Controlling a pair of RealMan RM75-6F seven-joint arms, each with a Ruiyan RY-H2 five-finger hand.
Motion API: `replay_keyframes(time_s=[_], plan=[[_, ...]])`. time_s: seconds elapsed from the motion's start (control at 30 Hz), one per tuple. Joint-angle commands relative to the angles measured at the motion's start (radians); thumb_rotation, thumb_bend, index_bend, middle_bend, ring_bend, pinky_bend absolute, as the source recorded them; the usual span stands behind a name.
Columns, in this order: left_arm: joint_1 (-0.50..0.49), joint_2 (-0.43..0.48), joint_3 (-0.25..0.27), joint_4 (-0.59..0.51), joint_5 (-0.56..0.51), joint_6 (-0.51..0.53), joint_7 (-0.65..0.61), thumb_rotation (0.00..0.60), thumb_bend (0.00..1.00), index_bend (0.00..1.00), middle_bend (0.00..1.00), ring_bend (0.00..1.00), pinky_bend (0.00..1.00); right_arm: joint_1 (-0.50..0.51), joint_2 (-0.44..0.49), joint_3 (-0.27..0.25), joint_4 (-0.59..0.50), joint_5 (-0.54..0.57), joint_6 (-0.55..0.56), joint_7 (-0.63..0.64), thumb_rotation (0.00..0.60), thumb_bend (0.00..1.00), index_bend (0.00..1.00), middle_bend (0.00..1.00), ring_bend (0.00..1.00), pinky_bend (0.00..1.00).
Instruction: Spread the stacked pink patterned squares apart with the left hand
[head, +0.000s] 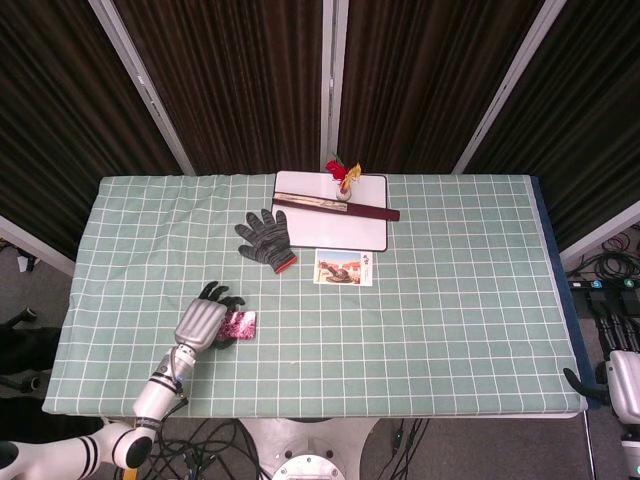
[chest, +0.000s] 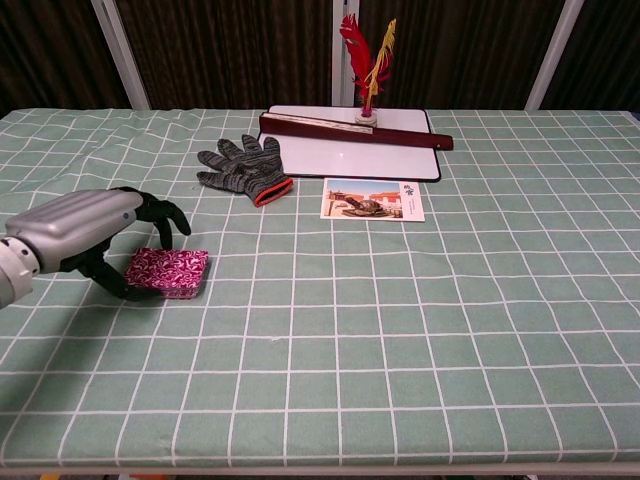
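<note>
Pink patterned squares (head: 238, 325), stacked, near front-left of green checked tablecloth (head: 450, 300). Head view, from above. Left hand (head: 203, 322) at the stack's left edge, silver back uppermost, dark fingers (head: 222, 297) curled over the far-left corner; touching, apparently, though grip not resolved at this height. Right hand (head: 622, 382) off the table's right edge, mostly cut by the frame; open or closed, cannot tell. Grey glove (head: 266, 238) further back, well apart from the stack. Whiteboard (head: 345, 230) at table's far centre, with dark red strip (head: 336, 205) across it and small feather holder (head: 343, 177) at its rear edge. Postcard (head: 344, 268) just in front of the board.

Chest view, from the front. Stack (chest: 168, 273) lying on the cloth, edges aligned. Left hand (chest: 85, 233) bracketing its left side: thumb low against the near-left edge, fingers (chest: 163, 215) arched above the top face, narrowly apart, top part tilted up slightly. Glove (chest: 243, 167), board (chest: 385, 158), strip (chest: 355, 129), red and yellow feathers (chest: 364, 55), postcard (chest: 373, 199) all beyond, untouched. Right hand absent from this view.

Risks, as judged: whole stack sliding as one block across the cloth if pressure falls on the side rather than the top; cloth bunching under a dragged fingertip; top pieces flicked off the front edge by too quick a sweep; pieces lifted rather than fanned if thumb closes underneath.
</note>
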Motion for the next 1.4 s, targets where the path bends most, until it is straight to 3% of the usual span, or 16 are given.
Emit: replay_keyframes(time_s=[0.03,0.47,0.67,1.03,1.27,1.4], plan=[[0.001,-0.002,-0.001,0.001,-0.001,0.001,-0.010,0.600,0.26,0.29,0.42,0.14,0.09,0.000,0.000,0.001,0.000,0.001,0.001,0.000,0.600,0.12,0.00,0.00,0.00,0.00],[0.007,0.018,-0.012,-0.014,0.023,0.025,-0.102,0.600,0.28,0.31,0.45,0.15,0.09,0.000,-0.002,0.002,0.002,0.006,-0.005,-0.004,0.600,0.12,0.00,0.00,0.00,0.00],[0.004,0.042,-0.045,-0.016,0.008,0.040,-0.127,0.600,0.29,0.31,0.45,0.15,0.09,0.001,-0.001,0.001,-0.003,0.006,-0.007,-0.013,0.600,0.12,0.00,0.00,0.00,0.00],[0.002,0.028,-0.100,0.116,-0.072,0.041,-0.118,0.600,0.29,0.31,0.45,0.15,0.09,0.002,0.002,0.000,-0.016,0.004,-0.006,-0.029,0.600,0.12,0.00,0.00,0.00,0.00],[0.001,0.017,-0.089,0.158,-0.070,0.024,-0.144,0.600,0.17,0.18,0.20,0.08,0.09,0.003,0.005,0.000,-0.020,0.006,-0.010,-0.034,0.600,0.12,0.00,0.00,0.00,0.00],[0.001,0.025,-0.083,0.145,-0.056,0.023,-0.162,0.600,0.14,0.17,0.19,0.07,0.08,0.002,0.006,0.000,-0.019,0.005,-0.007,-0.030,0.600,0.12,0.00,0.00,0.00,0.00]])
